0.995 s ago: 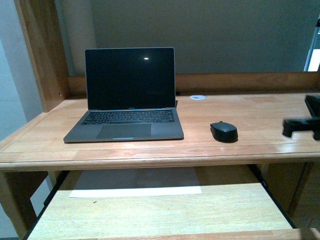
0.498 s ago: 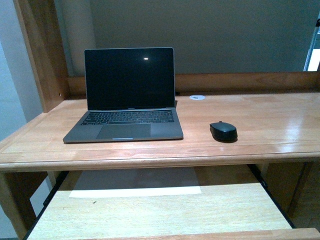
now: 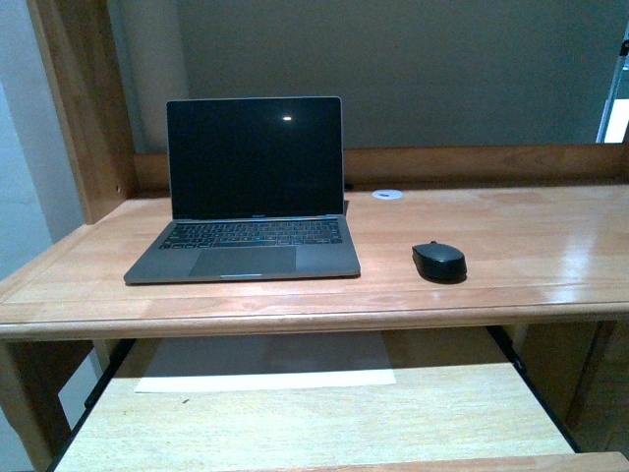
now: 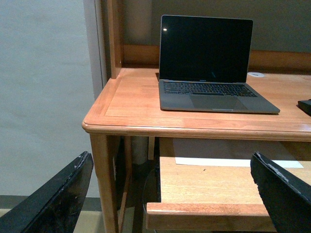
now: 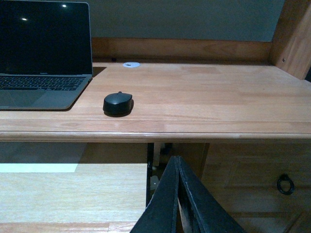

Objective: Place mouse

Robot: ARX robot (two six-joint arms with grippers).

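Note:
The black mouse (image 3: 438, 261) lies on the wooden desk (image 3: 511, 236), to the right of the open laptop (image 3: 251, 187), with nothing touching it. Neither gripper shows in the front view. In the right wrist view the mouse (image 5: 118, 103) rests near the desk's front edge, and my right gripper (image 5: 177, 161) hangs below and in front of that edge, shut with nothing in it. My left gripper (image 4: 170, 194) is open and empty, low in front of the desk's left corner. Only an edge of the mouse (image 4: 305, 105) shows there.
A small white disc (image 3: 387, 194) sits at the back of the desk. Below the desktop a pull-out shelf (image 3: 314, 418) is extended, with a white sheet (image 3: 265, 378) at its rear. A wooden post (image 3: 84, 98) stands at the left. A drawer with a ring handle (image 5: 285, 184) is at the right.
A second ago my right gripper showed over the desk at the front view's right edge. It has drawn back out of that view. The mouse and laptop have not moved.

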